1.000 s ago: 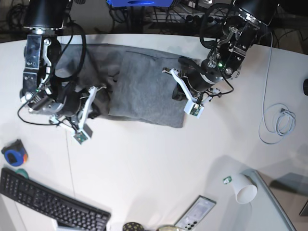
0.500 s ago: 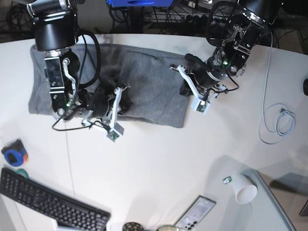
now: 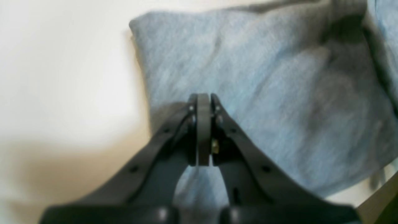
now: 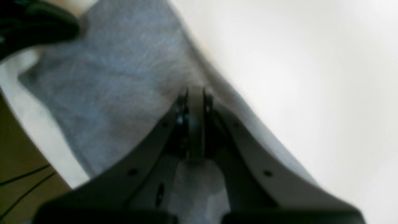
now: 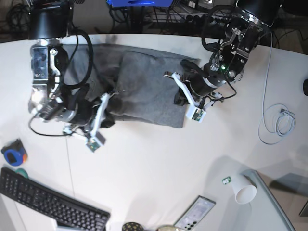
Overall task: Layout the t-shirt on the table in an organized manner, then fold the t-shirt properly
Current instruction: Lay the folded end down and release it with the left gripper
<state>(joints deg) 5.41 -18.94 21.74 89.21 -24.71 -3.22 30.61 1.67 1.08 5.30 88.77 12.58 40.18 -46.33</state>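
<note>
Over on the left of the base view, the arm carrying the right wrist camera reached down from the far edge and bent low over the white bench (image 5: 154, 163), its forearm lying across the near left part of the t-shirt (image 5: 144, 91). The right tool (image 5: 107, 117) sat at the shirt's near edge. From its own wrist camera, the right tool (image 4: 195, 93) had its jaws pressed tight together with grey cloth lying below the tips; it looked closed above the t-shirt (image 4: 124, 77), with bare bench (image 4: 295, 62) just beside the hem.

The shirt itself lay toward the far side of the bench, partly folded, a smoother rectangular panel in the middle and rumpled, darker folds to its left.

On the right, the other arm came down from the far right corner, elbow raised, wrist angled toward the shirt's right edge. The left tool (image 5: 178, 98) rested at that edge. Its wrist camera showed the left tool (image 3: 203, 96) with jaws closed flat against each other over the t-shirt (image 3: 264, 93); whether any cloth was pinched I could not tell through the blur.

Nearer the front right, a white paper cup (image 5: 245, 190) lay tipped on its side; its inside was not visible.
</note>
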